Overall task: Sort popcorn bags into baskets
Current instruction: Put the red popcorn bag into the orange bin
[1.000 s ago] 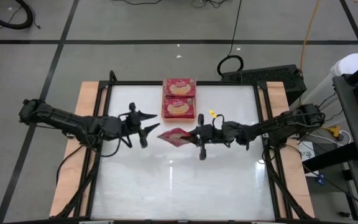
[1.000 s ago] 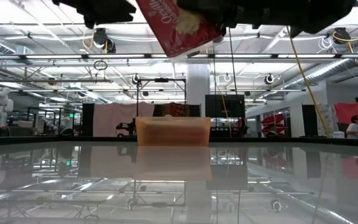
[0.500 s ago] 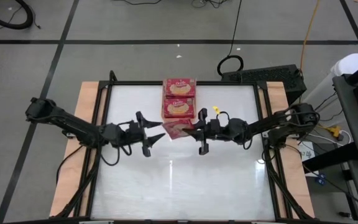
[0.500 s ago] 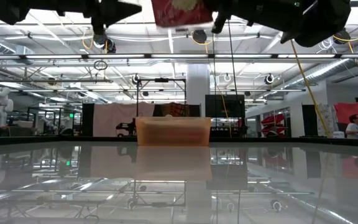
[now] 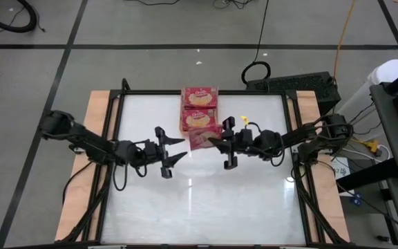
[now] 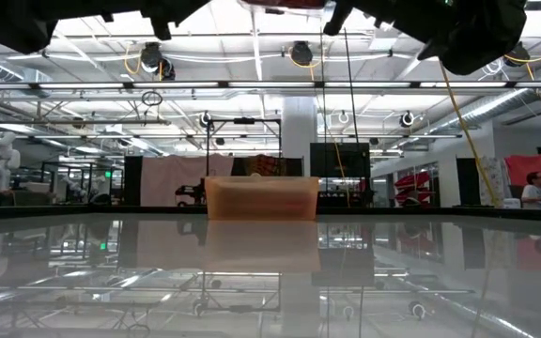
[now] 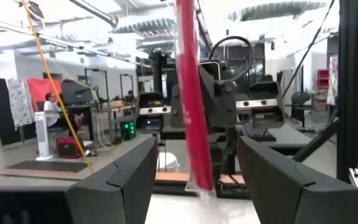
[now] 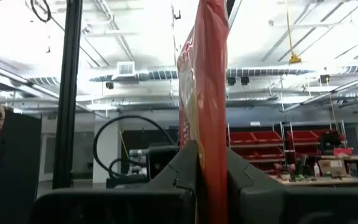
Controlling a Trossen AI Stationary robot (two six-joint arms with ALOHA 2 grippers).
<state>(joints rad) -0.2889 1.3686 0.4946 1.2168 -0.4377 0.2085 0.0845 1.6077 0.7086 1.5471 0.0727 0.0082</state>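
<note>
An orange tray [image 5: 180, 109] sits near the table's far edge with two red popcorn bags [image 5: 199, 119] lying flat in it; in the low view the tray [image 6: 261, 199] shows alone. My right gripper [image 5: 215, 142] is shut on a third red bag [image 5: 203, 137], held in the air just near of the tray. Only that bag's lower edge [image 6: 285, 4] shows at the top of the low view. My left gripper [image 5: 179, 149] is open, left of the held bag and apart from it. The bag [image 7: 191, 93] stands edge-on ahead of its spread fingers. My right gripper [image 8: 205, 158] pinches the bag between its two fingers by its right edge [image 8: 211, 124], coming level from the table's right. The bag is lifted clear of the table and juts out toward the left, its printed face [image 5: 200, 136] toward the near side.
The glossy white table top [image 5: 199, 200] has wooden strips [image 5: 97, 124] along its left and right sides. Cables and a dark box [image 5: 302, 84] lie on the floor behind the far edge. A person [image 6: 538, 188] sits far off in the room.
My right gripper has risen and moved toward the tray, carrying the bag up out of the low view. The bag has turned from a slanted diamond to square with the tray. My left gripper has moved right, toward the bag, staying open.
</note>
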